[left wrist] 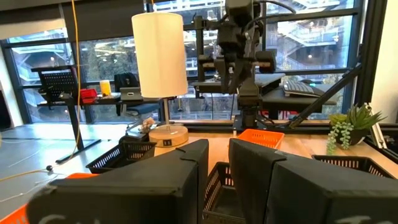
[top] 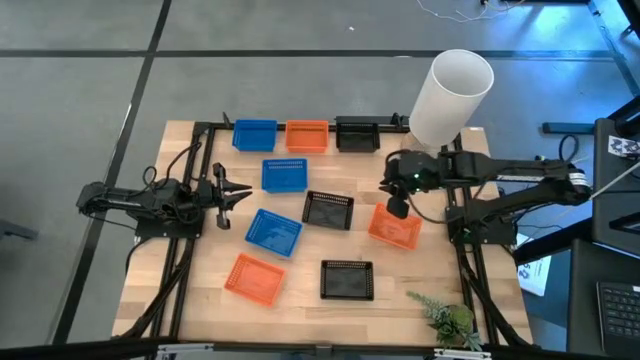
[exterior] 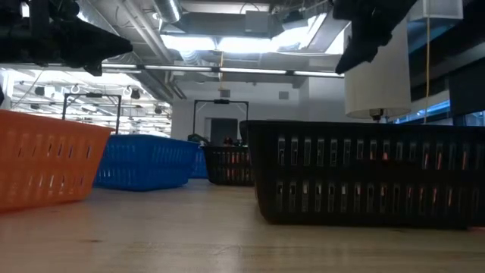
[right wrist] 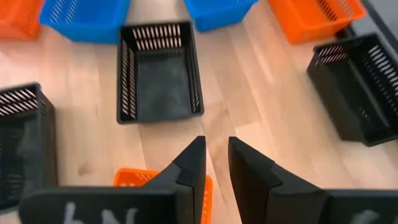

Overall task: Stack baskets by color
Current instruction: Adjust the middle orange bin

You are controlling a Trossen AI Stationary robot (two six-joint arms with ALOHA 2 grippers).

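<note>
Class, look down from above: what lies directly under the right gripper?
Below the right gripper is bare wooden table and the edge of an orange basket. The gripper's fingers cover only part of that basket.

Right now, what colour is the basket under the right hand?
Orange basket, best in the high view.

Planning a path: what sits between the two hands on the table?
In the high view, a blue basket and a black basket lie between the left hand and right hand.
</note>
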